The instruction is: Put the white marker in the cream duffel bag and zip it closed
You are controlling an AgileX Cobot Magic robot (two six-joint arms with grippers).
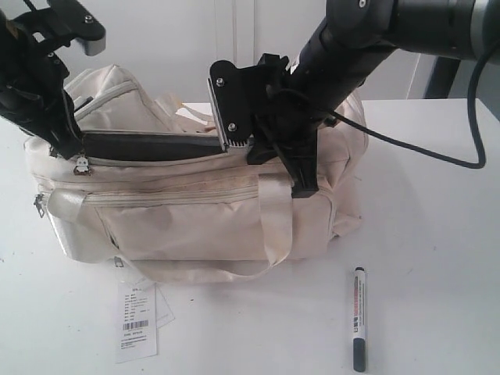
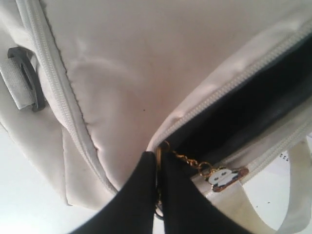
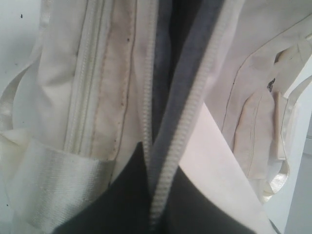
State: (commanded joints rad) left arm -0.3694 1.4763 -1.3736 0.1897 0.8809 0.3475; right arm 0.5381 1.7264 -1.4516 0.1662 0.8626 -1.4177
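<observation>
On the table (image 1: 437, 234), exterior view, we logged the white marker (image 1: 358, 316) lying flat, outside the cream duffel bag (image 1: 195, 219), in front of its right end and clear of it. Its long axis ran front to back, with one dark end toward the bag. The right gripper (image 1: 303, 181) sat on the bag's top, and the marker lay nearer the camera and a bit right of it. The left gripper (image 1: 72, 148) was at the far left end of the top zip, so we judged the right arm nearer for the pick. The top opening showed black lining (image 1: 148, 146), so it was not zipped.

Left wrist view: we saw the jaws closed on the zip pull (image 2: 159, 158), with its charm (image 2: 222, 176) dangling beside them. No marker was in frame.

Right wrist view: we saw the jaws pinched tight on the bag's zip edge at the opening. No marker was in frame. We judged this grip had to let go before any reach to the marker.
</observation>
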